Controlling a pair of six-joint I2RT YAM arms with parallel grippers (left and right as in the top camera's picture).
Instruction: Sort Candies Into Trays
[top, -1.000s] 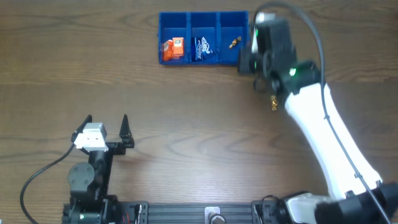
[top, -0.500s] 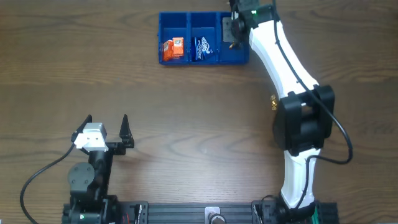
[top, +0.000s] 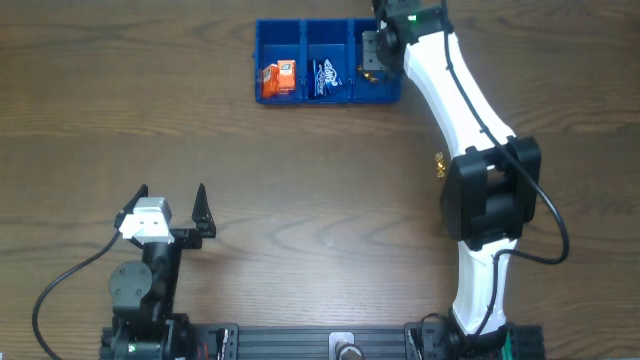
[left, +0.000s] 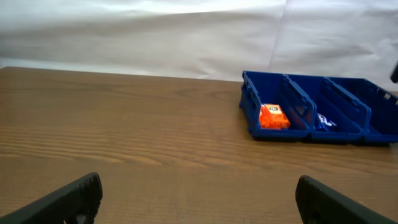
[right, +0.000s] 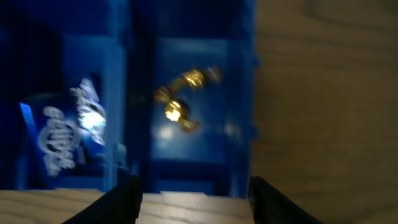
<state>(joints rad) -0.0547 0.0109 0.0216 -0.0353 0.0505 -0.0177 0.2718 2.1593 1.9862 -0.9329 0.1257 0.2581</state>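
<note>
A blue three-compartment tray (top: 305, 25) sits at the table's far middle. Orange candies (top: 278, 78) lie in its left compartment and a blue packet (top: 326, 75) in the middle one. My right gripper (top: 373, 52) hovers over the right compartment, open, with nothing between its fingers (right: 124, 193). Under it the right wrist view shows gold-wrapped candies (right: 180, 102) on the compartment floor, beside the blue packet (right: 68, 134). One more gold candy (top: 440, 165) lies on the table near the right arm. My left gripper (top: 172, 205) rests open near the front left, far from the tray (left: 298, 134).
The wooden table (top: 300, 170) spreads bare between the tray and the arm bases. A white backdrop (left: 155, 37) stands behind the table's far edge. The right arm's white link (top: 460, 100) stretches across the table's right side.
The right arm swung from beside the tray's right end up and left, so its gripper is now over the right compartment. The left arm stayed still.
</note>
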